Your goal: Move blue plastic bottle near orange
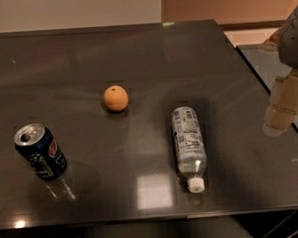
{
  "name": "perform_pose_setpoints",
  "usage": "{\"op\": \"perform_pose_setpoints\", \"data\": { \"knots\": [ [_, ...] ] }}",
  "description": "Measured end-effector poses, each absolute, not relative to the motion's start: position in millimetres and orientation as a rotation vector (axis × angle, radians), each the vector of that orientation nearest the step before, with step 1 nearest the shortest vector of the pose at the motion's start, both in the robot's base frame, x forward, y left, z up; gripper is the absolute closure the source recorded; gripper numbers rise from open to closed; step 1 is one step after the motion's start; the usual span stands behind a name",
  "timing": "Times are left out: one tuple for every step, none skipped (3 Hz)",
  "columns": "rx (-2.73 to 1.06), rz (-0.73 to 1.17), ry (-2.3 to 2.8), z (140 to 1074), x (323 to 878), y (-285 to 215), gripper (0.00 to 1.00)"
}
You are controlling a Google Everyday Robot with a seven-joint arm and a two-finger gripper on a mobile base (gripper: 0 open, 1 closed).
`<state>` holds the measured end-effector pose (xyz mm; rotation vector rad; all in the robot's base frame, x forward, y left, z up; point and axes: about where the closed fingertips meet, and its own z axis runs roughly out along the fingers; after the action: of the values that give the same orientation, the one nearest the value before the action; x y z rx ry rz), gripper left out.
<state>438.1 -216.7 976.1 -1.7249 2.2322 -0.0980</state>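
While it lies flat on its side on the dark glossy table (pixel 85 54), the blue plastic bottle (pixel 189 143) sits to the right of the orange (pixel 116 98) and nearer the camera, clearly apart from it. Its long axis runs almost straight from far to near, leaning slightly. The white cap (pixel 196 184) points toward the table's near edge and the base points back toward the far side, roughly level with the orange. The print on its label is too small to read. A bright patch of reflected light lies on the tabletop just left of the cap.

Left of the orange and nearer the camera stands a dark blue soda can (pixel 40 150), its open top showing. Far to the right of the orange, past the bottle, the pale gripper (pixel 278 119) hangs over the table's right edge, touching nothing. It is partly cut off by the frame, and it is fully open.
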Motion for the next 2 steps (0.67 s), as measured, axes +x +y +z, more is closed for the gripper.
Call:
{"op": "perform_pose_setpoints", "data": {
  "knots": [
    [-1.725,-0.098,2.232,976,438,-217,0.00],
    [-1.791,-0.091,2.181,977,441,-204,0.00]
  ]
}}
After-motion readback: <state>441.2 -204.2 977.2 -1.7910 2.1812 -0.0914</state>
